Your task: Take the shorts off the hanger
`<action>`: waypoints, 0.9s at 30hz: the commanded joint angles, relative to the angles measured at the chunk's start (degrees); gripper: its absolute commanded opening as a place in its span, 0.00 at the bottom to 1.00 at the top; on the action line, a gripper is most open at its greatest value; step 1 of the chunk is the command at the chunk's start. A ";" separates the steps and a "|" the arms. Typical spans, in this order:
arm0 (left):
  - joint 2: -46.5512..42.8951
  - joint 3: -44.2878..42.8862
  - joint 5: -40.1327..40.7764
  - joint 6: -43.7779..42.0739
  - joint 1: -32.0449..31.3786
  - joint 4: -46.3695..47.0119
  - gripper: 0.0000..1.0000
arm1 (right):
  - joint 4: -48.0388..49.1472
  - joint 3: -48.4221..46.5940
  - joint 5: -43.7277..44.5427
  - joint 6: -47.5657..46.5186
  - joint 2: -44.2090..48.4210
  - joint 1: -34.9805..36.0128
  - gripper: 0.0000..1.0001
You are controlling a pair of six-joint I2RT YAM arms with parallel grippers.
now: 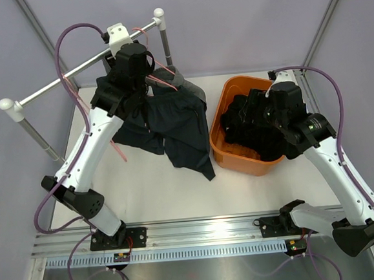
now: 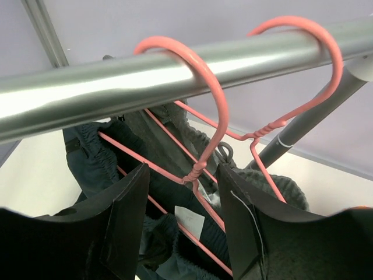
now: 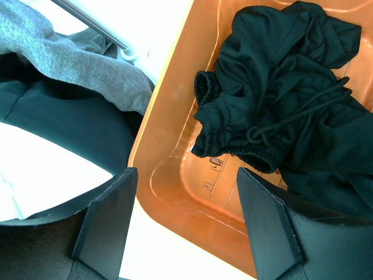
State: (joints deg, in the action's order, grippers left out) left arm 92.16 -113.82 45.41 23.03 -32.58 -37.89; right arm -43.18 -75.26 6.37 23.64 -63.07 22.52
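I had the left gripper [image 2: 183, 175] up at the rail [image 2: 87, 93], well to the left of the orange basket [image 1: 237, 157]. Its jaws were spread wide on either side of the twisted neck of a pink hanger [image 2: 204, 99] and gripped nothing. A second pink hanger [image 2: 312, 52] hooked the same rail on the side nearer the basket.

The dark navy shorts [image 1: 173, 128] hung just left of the basket, their legs spilling onto the table [image 1: 152, 194] toward the basket's near-left corner. The mid-grey shorts [image 3: 76, 64] sat behind the navy pair, off the basket's far-left corner. I could not tell which hanger carried which pair.

The black shorts [image 3: 291, 87] lay bunched inside the basket, with the elastic waistband and drawcord showing. The right gripper [image 3: 186, 175] hovered over the black shorts, jaws wide apart and empty.
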 commanded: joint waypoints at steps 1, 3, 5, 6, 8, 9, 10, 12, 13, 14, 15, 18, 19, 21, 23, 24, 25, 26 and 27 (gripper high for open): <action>1.61 -2.28 4.16 1.67 -0.64 3.09 0.53 | -0.33 -1.99 -0.22 -1.58 -0.04 0.15 0.78; 2.41 -2.81 5.21 1.50 -0.82 2.82 0.52 | -0.06 -1.99 -0.31 -1.75 -0.04 0.15 0.78; 3.20 -3.07 6.09 1.50 -0.82 2.73 0.51 | 0.02 -1.99 -0.57 -1.93 0.05 0.15 0.78; 3.38 -2.99 6.36 1.50 -0.82 2.91 0.51 | -0.06 -1.90 -0.57 -1.93 0.05 0.15 0.78; 3.64 -2.81 6.45 1.58 -0.82 3.26 0.50 | 0.11 -1.82 -0.57 -2.19 0.05 0.15 0.79; 3.90 -3.16 6.53 1.50 -0.82 3.09 0.49 | 0.02 -1.82 -0.57 -2.19 -0.04 0.24 0.78; 4.17 -3.34 6.62 1.50 -0.82 2.82 0.49 | -0.06 -1.90 -0.48 -2.28 -0.04 0.24 0.79; 4.78 -3.78 6.80 1.32 -0.82 2.21 0.48 | 0.20 -1.64 -0.57 -2.28 0.05 0.15 0.79; 4.87 -3.60 6.80 1.23 -0.82 1.94 0.47 | 0.20 -1.73 -0.66 -2.28 0.05 0.15 0.79; 4.87 -3.51 6.97 1.14 -0.82 1.94 0.46 | 0.03 -1.73 -0.83 -2.28 -0.04 0.15 0.79; 4.61 -2.82 7.06 1.14 -0.82 2.03 0.43 | -0.15 -1.90 -0.92 -2.37 -0.12 0.15 0.79; 3.99 -1.76 6.71 0.88 -0.82 3.08 0.38 | -0.68 -1.99 -1.01 -2.28 -0.13 0.24 0.79; 3.99 -1.41 6.62 0.79 -0.82 3.35 0.33 | -0.85 -1.99 -1.01 -2.28 -0.13 0.24 0.79; 3.99 -1.49 6.62 0.44 -0.82 3.26 0.24 | -0.59 -1.55 -0.75 -2.28 0.14 0.15 0.79; 3.91 -1.49 6.80 0.26 -0.82 3.08 0.19 | -0.33 -1.12 -0.83 -2.02 0.31 0.15 0.79; 3.56 -1.32 6.97 0.09 -0.82 2.91 0.15 | -0.24 -1.03 -1.27 -1.93 0.31 0.15 0.79; 3.29 -1.06 6.98 -0.09 -0.82 2.82 0.13 | -0.15 -1.02 -1.53 -1.84 0.40 0.15 0.79; 3.03 -0.79 7.06 -0.26 -0.82 2.82 0.12 | -0.06 -1.02 -1.54 -1.84 0.23 0.15 0.79; 2.59 -0.44 7.15 -0.52 -0.73 2.99 0.10 | 0.02 -1.02 -1.62 -1.75 0.23 0.15 0.79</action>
State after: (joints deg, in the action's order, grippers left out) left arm 96.60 -114.67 50.87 22.39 -33.12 -36.71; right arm -43.20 -75.31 6.07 22.65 -63.07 22.52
